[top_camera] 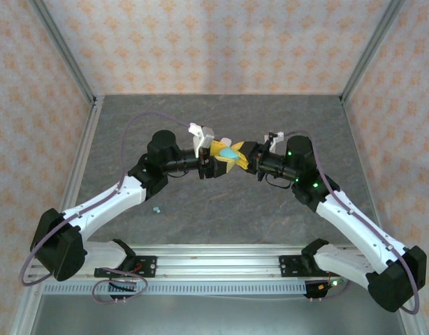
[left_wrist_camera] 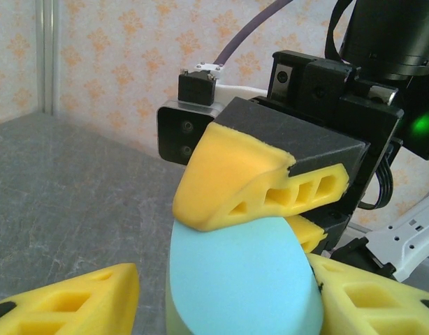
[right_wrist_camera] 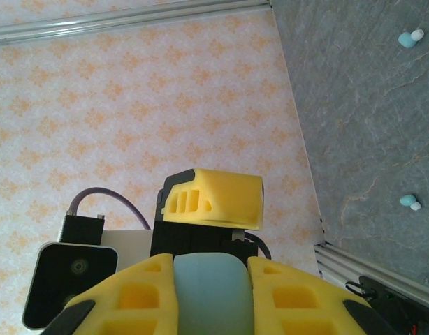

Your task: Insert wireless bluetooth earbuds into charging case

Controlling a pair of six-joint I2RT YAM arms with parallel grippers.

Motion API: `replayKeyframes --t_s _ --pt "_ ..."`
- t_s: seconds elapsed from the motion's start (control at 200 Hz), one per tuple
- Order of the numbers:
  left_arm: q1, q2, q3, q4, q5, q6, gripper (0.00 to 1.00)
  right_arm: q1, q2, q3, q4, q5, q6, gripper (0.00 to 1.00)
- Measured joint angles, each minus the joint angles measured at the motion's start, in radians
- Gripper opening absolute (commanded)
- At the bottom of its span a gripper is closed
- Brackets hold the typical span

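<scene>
1. At the centre of the worktop [top_camera: 221,209], raised off the surface, I see the charging case [top_camera: 229,150] between both pincers.
2. The case is a smooth, matte teal body with rounded edges. I can see no seam or lid line.
3. The right pincer [top_camera: 241,155] is clamped on the case. In its wrist view both yellow fingers [right_wrist_camera: 291,293] press against the case's sides.
4. The left pincer [top_camera: 220,155] is partly open and straddles the case. In its wrist view one finger [left_wrist_camera: 82,300] stands apart from the case and the other touches it.
5. Two earbuds lie loose on the worktop: the upper earbud [right_wrist_camera: 410,38] and the lower earbud [right_wrist_camera: 410,202]. Each is teal with a white tip. They are well apart from each other and from the pincers.
6. The patterned walls [top_camera: 200,42] close the back and both sides, and the mounting rail [top_camera: 221,255] runs along the near edge. I read bare worktop around the pincers, except for a pale rounded thing just behind the case.
</scene>
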Motion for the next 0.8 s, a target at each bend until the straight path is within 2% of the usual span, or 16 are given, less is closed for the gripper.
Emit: replayKeyframes --t_s 0.245,0.58,0.801 --pt "0.000 0.000 0.000 -0.002 0.002 0.011 0.52 -0.008 -0.010 -0.008 0.002 0.008 0.008 0.10" --pt "0.000 0.000 0.000 -0.002 0.002 0.010 0.52 -0.008 -0.010 -0.008 0.003 0.011 0.018 0.10" --pt "-0.004 0.001 0.008 -0.006 0.008 0.013 0.35 -0.013 -0.011 -0.008 0.008 0.015 0.024 0.10"
